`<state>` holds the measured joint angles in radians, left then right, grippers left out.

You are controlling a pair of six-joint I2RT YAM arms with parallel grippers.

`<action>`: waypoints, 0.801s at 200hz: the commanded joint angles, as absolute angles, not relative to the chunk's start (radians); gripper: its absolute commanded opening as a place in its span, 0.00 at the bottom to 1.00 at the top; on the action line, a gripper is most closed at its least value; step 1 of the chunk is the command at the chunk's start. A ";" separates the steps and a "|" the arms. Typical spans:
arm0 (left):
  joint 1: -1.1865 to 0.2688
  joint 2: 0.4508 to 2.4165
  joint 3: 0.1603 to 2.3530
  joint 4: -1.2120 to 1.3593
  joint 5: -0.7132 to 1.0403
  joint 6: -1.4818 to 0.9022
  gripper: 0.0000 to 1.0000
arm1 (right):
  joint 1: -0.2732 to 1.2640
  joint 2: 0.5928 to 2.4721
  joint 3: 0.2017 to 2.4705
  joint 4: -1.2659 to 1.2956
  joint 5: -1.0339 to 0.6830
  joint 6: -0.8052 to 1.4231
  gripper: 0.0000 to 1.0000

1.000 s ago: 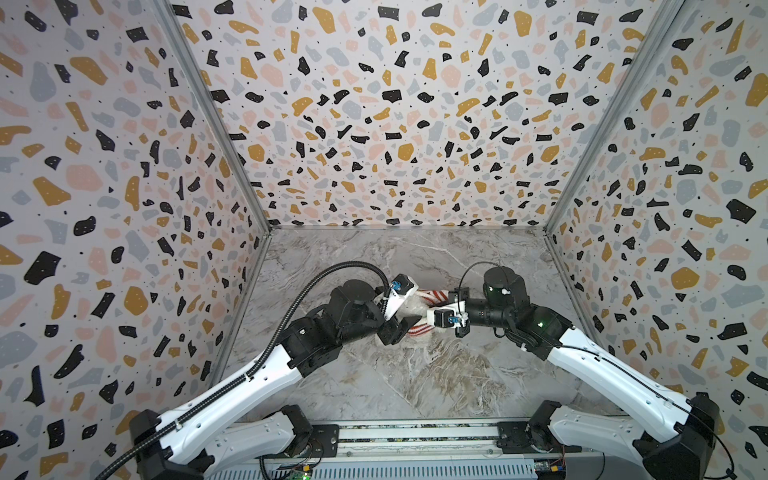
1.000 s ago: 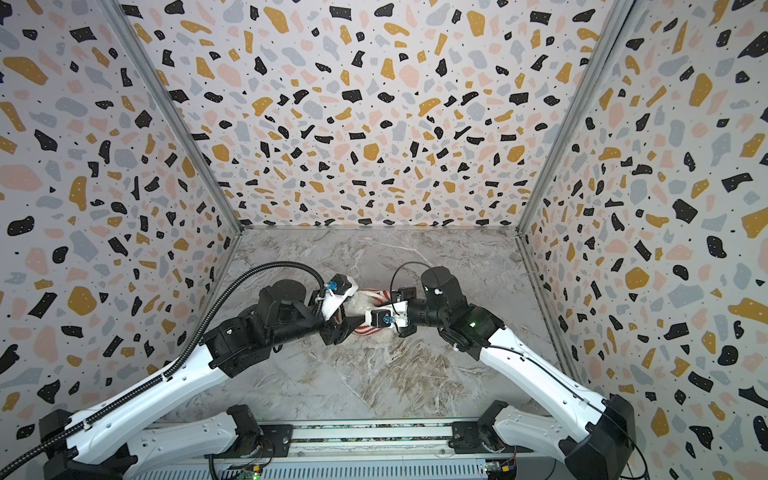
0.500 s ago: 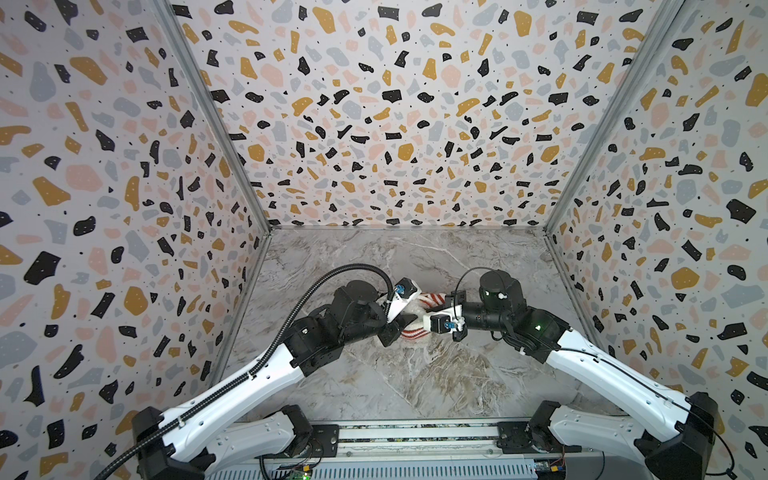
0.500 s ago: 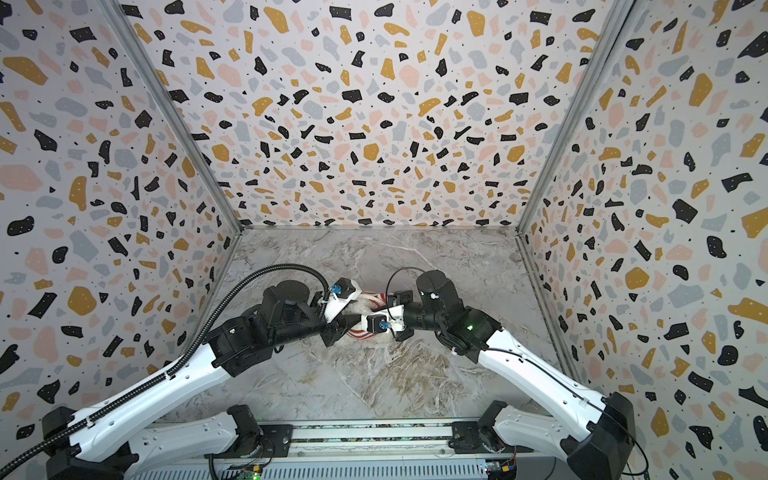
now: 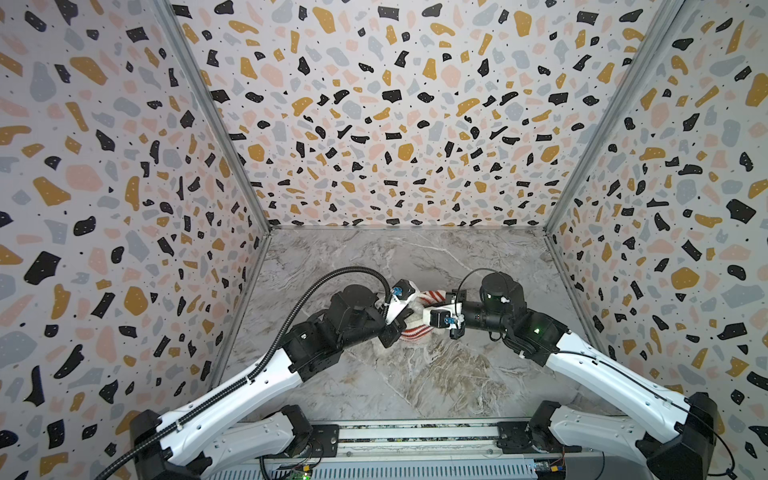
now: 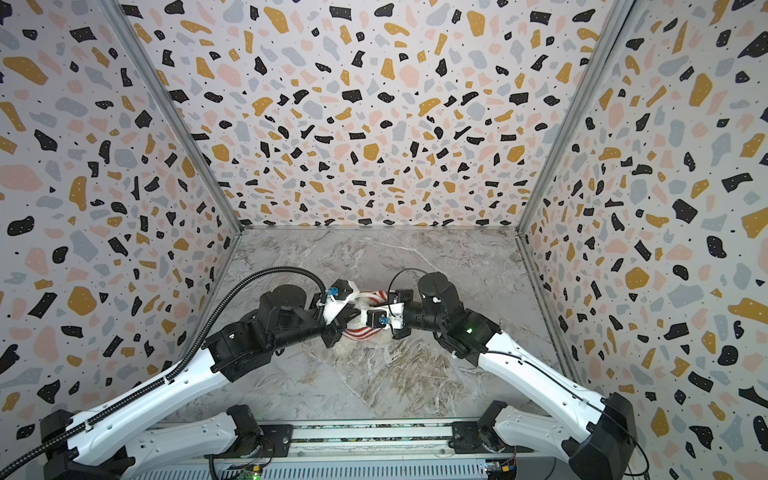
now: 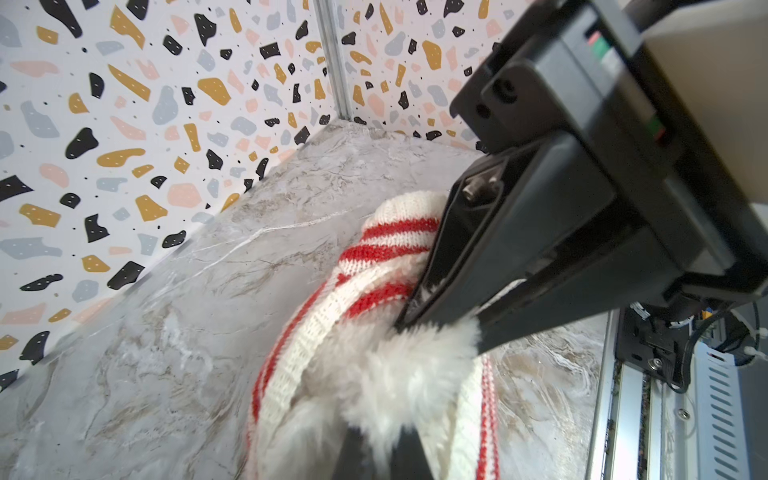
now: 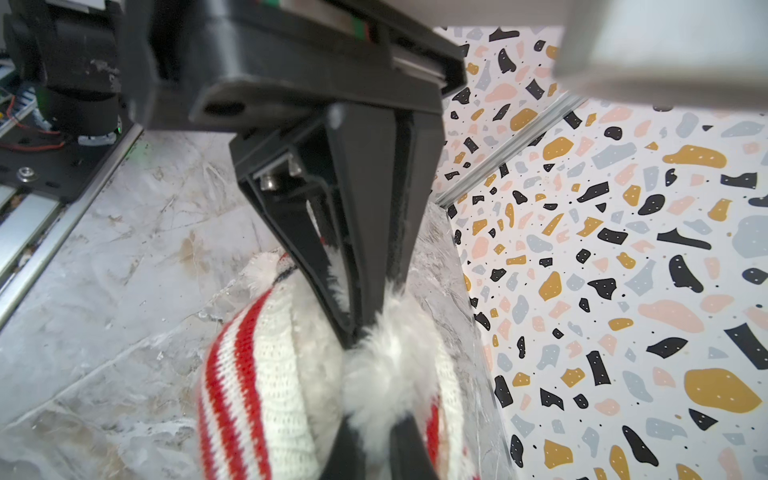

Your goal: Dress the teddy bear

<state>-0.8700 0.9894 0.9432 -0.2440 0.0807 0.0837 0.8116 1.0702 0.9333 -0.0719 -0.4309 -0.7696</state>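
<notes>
Standing here, I see the teddy bear (image 5: 417, 319) held up well above the middle of the grey marbled counter (image 5: 415, 382), caught between the two arms that reach in from the near rail and meet over it. Only tufts of its white fur show in both top views; its face is hidden. A red-and-white striped sweater (image 7: 374, 249) is bunched around it, with a white-tipped sleeve poking out past the stripes and the knitted hem looped around a bulge of fur. The left pincer (image 7: 378, 432) is closed down tight, a wad of the bear's fur squeezed between its two black fingers (image 7: 409, 455). The right pincer (image 8: 374, 424) is closed too, nipping a tuft of the same fur. From each wrist the opposite pincer shows large, its tips buried in the plush right beside the knit; the two grips sit very near one another. On the black housing of the right pincer I notice small red and green marks (image 7: 594, 41), but whether they carry any writing I cannot tell. A little circuit board (image 5: 548, 469) by the front rail is too small to read. Speckled terrazzo-patterned walls (image 5: 374, 124) close in three sides of the counter.
</notes>
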 commanded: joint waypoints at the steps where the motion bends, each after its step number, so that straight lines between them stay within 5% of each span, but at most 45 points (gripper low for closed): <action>1: -0.859 0.943 0.896 -0.117 -0.043 0.023 0.00 | 0.824 1.005 0.929 0.032 -0.437 -0.615 0.25; 17: -0.860 0.922 0.867 -0.065 -0.101 -0.006 0.00 | 0.823 1.003 0.946 0.022 -0.398 -0.482 0.37; 83: -0.859 0.815 0.710 0.162 -0.157 -0.090 0.00 | 0.779 0.826 0.758 0.068 -0.266 0.154 0.52; 160: -0.861 0.720 0.632 0.213 -0.075 -0.142 0.00 | 0.703 0.794 0.565 0.203 -0.456 0.468 0.48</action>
